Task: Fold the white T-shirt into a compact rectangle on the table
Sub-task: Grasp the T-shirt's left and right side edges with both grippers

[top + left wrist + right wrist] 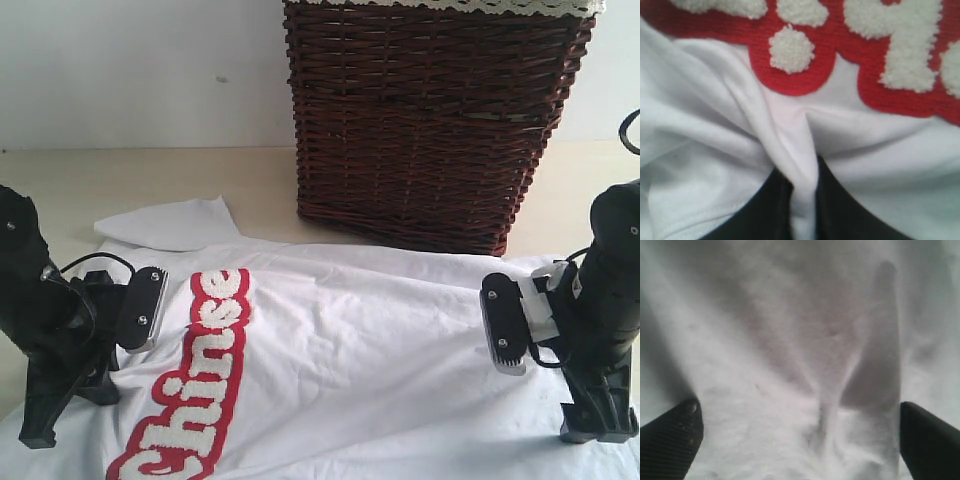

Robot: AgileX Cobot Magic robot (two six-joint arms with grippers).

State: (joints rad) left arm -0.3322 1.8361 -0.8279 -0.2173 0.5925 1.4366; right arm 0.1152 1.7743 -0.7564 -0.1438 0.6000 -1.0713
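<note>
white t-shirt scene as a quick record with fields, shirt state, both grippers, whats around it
shirt: white T-shirt spread on the table, wrinkled, not yet a compact rectangle
print: fuzzy white letters outlined in red, face up, on the left arm's side
left gripper: shut on a pinched fold of the shirt, near the print
right gripper: open, jaws wide apart over plain white cloth, holding nothing
behind shirt: dark brown wicker basket standing on the table at the shirt's far edge

white T-shirt (380, 380) cut off at bottom edge, basket (430, 120) top cropped
</note>
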